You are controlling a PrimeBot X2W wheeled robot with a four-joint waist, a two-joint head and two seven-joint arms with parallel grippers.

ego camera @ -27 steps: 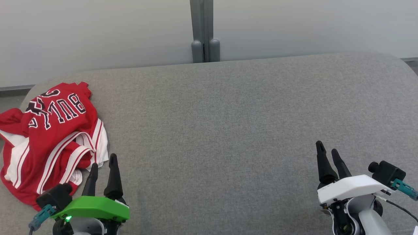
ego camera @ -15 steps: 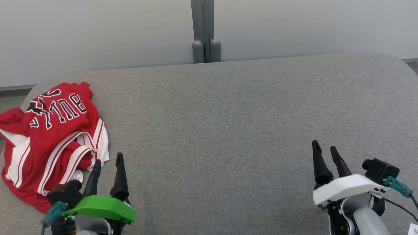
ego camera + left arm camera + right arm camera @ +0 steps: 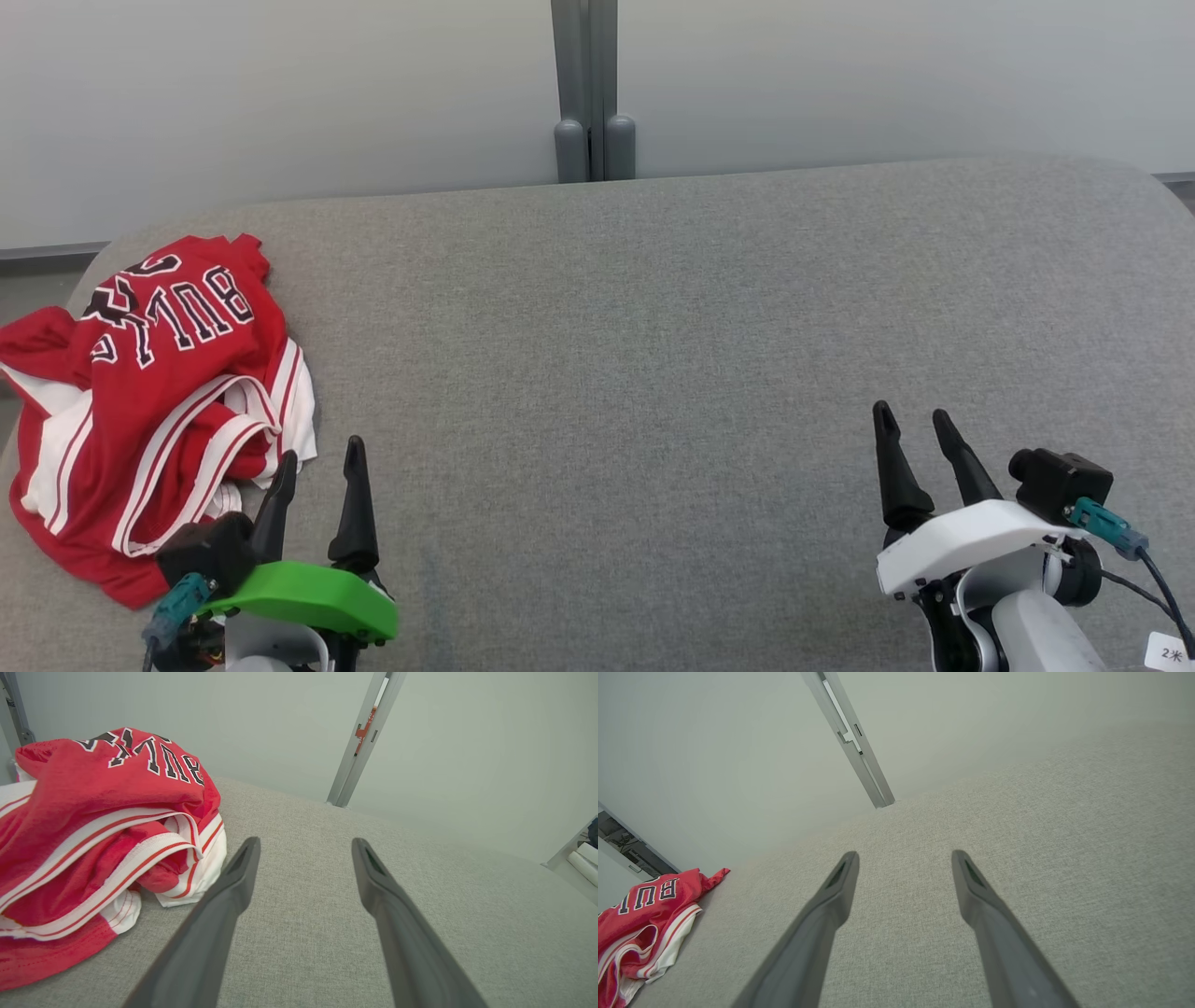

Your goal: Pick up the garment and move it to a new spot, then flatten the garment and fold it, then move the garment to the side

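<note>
The garment (image 3: 159, 392), a crumpled red-and-white jersey, lies heaped at the left end of the grey fabric-covered counter (image 3: 653, 327), its longer run going near to far. The left tool (image 3: 320, 453) is just right of its near white hem, jaws wide and empty, so the reach looks leftward and slightly far. The right tool (image 3: 910, 415), likewise spread and empty, sits well apart to the right. Bare fabric lies between; a grey post (image 3: 594, 93) stands beyond the far edge.
</note>
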